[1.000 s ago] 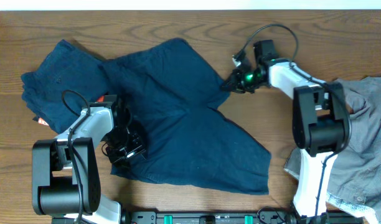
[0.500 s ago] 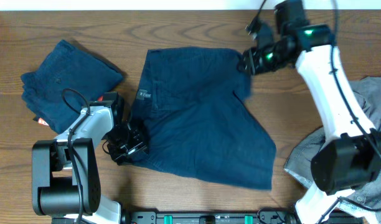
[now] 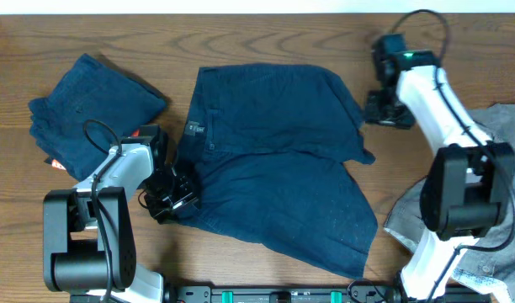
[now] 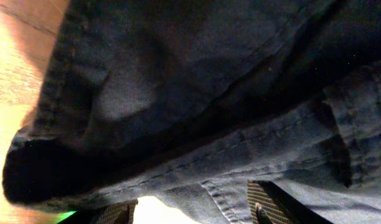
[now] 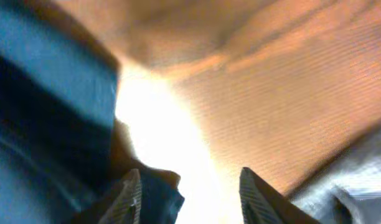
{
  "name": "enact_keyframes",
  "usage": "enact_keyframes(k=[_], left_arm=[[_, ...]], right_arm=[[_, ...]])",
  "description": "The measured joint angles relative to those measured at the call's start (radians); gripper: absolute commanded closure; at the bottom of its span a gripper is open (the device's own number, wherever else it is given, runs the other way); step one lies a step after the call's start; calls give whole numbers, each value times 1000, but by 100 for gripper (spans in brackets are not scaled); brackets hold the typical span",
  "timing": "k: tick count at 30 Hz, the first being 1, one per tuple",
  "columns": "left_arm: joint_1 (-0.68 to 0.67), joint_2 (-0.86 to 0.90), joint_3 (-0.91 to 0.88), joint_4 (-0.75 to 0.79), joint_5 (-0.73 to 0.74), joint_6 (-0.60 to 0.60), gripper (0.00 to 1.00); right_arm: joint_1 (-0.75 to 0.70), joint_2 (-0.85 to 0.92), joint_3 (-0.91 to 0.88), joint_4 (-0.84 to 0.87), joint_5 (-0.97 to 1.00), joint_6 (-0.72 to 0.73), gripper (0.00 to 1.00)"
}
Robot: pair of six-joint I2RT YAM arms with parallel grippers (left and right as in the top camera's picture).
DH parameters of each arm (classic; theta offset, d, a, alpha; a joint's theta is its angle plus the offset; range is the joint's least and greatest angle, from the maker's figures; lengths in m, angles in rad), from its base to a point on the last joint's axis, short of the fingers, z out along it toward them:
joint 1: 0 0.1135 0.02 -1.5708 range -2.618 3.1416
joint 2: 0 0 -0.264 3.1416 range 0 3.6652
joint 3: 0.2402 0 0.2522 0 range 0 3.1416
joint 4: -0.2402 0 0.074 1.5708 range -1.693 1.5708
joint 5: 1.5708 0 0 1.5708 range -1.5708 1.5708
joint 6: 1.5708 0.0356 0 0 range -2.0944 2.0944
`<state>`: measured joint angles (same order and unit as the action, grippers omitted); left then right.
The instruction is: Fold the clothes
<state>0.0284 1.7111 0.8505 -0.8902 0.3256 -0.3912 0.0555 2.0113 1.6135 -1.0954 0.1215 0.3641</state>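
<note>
The clothes (image 3: pixel 266 101) lie in three lots on the brown wooden counter (image 3: pixel 266 42). At its centre a large pair of dark navy cloth shorts (image 3: pixel 283 177) is spread flat, with the waistband toward 9 o'clock and the legs running toward 3 and 4 o'clock. At 10 o'clock, apart from it, sits a folded dark navy garment (image 3: pixel 89 105), a compact squarish bundle. A small red-and-white label (image 3: pixel 55 162) peeps out at its 7 o'clock corner. At 3 to 4 o'clock, by the counter's edge, a grey cloth garment (image 3: pixel 506 160) lies rumpled, partly behind the right arm.

The left claw (image 3: pixel 169 198) sits at the spread shorts' 8 o'clock corner, right at the hem. In the left wrist view its fingers stand apart. Navy cloth and a stitched seam fill the picture above them, and a bright strip shows between.

The right claw (image 3: pixel 379 109) is at the shorts' 2 o'clock, just beside the upper leg's edge, over bare wood. In the right wrist view its two fingers are parted with a tip of navy cloth and bright counter between them. Navy cloth lies toward 9 o'clock and pale grey cloth at 4 o'clock.
</note>
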Motion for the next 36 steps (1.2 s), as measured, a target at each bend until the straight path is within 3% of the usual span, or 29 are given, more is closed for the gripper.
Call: enact_keyframes(k=[7,20,26,36], left_arm=[[0,0,0,1,0,0,41],[0,0,0,3,0,0,41],[0,0,0,3,0,0,41],[0,0,0,4,0,0,41]], right_arm=[[-83,0,-35,-19,-264,-136,36],[-69,-12,-339,457,-514,-154,33],[-23,-20,-386,644,-501,-107,34],[-9,-24,-391,700,-327,-3,35]])
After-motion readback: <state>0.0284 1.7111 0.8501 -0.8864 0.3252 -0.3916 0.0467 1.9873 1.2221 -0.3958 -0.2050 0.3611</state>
